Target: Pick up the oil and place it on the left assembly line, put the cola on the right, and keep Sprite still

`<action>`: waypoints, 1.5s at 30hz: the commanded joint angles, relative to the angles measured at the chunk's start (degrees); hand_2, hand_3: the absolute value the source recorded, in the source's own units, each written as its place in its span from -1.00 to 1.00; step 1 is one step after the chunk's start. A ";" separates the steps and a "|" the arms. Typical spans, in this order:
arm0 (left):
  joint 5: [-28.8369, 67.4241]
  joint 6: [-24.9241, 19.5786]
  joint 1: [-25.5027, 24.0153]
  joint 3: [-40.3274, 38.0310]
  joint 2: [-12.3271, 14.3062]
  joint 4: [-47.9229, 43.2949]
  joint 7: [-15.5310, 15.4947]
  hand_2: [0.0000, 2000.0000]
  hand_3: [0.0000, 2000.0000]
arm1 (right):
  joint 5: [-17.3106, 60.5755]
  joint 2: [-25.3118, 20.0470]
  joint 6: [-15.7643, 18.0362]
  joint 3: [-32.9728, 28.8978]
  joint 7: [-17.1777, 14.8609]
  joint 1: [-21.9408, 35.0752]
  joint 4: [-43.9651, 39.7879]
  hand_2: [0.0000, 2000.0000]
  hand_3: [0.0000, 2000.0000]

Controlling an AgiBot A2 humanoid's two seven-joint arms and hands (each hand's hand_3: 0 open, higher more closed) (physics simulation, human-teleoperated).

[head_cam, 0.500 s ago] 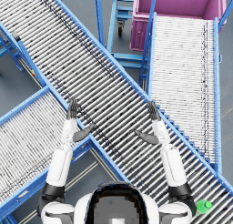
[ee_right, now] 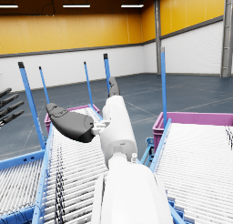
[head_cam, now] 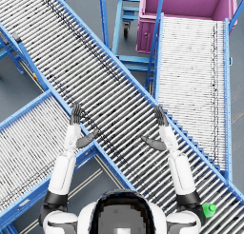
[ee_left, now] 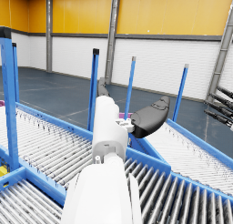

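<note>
Above the diagonal conveyor point(head_cam: 119, 95), mid-frame
We hold our left hand point(head_cam: 75, 130) and right hand point(head_cam: 163, 131) empty, fingers apart (a green object point(head_cam: 208, 209) sits lower right).

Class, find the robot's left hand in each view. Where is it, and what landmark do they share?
Head view: left hand lower left, over the diagonal roller conveyor.
Left wrist view: hand centre, at the forearm's end.
Right wrist view: fingertips only, at the picture's left edge.
Shared landmark: the conveyor's blue rails.
</note>
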 commanded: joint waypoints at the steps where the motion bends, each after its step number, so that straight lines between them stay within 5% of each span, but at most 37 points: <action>1: 0.00 0.00 0.00 0.00 0.00 0.00 0.00 -1.00 -1.00 | 0.00 0.00 0.00 0.00 0.00 0.00 0.00 -1.00 -1.00; 45: 0.00 0.00 0.00 0.00 0.00 0.00 0.00 -1.00 -1.00 | 0.00 0.00 0.00 0.00 0.00 0.00 0.00 -1.00 -1.00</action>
